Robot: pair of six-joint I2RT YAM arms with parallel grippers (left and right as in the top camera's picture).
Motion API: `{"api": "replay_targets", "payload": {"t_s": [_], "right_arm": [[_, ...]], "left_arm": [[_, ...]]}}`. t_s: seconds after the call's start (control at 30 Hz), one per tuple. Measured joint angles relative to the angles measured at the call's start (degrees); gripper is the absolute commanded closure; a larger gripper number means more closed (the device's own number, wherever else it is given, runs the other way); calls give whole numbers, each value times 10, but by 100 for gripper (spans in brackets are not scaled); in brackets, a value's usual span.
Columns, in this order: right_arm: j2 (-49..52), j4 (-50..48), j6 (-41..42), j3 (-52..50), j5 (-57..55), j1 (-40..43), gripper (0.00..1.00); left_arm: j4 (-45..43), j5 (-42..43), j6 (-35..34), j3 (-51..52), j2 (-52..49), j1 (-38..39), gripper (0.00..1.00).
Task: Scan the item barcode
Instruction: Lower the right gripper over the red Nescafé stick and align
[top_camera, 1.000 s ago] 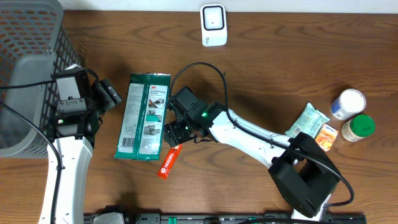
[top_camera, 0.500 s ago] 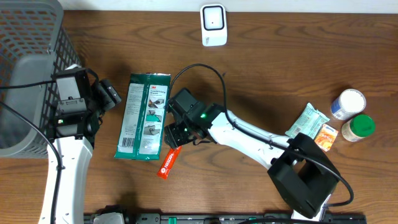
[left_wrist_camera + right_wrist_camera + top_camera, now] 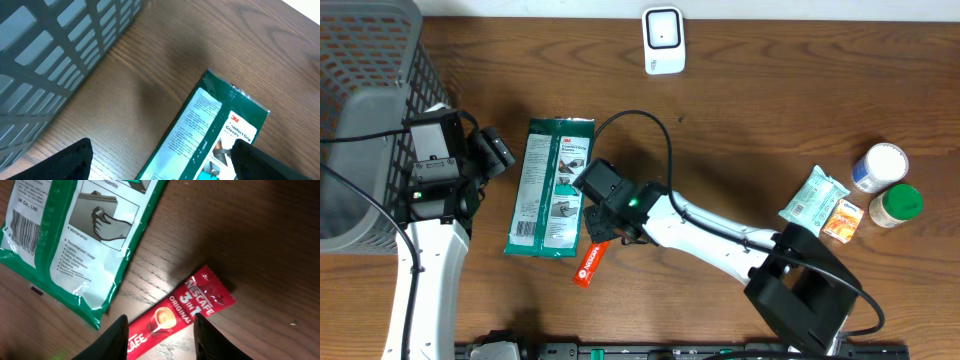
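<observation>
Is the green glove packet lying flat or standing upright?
Lying flat: the packet rests on the table, printed face up toward the overhead camera.

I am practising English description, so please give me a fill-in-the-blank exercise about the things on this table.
The red Nescafé stick sachet lies beside the ___ plastic glove packet.
The grey mesh basket stands on the robot's ___ side.
The round bottle beside the green-lidded bottle has a ___ lid.
Missing words: green; left; white.
</observation>
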State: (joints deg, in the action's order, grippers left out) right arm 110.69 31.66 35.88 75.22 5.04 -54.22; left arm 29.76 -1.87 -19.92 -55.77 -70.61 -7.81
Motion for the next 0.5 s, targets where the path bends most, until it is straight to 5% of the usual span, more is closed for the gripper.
{"api": "replay_targets", "payload": {"t_s": [0.27,0.5], "right_arm": [[49,-12,20,2,-15,-11,66],[51,-11,31,4,-27,-10,88]], "left_arm": [[0,0,0,0,0,0,12],[0,0,0,0,0,0,12]]}}
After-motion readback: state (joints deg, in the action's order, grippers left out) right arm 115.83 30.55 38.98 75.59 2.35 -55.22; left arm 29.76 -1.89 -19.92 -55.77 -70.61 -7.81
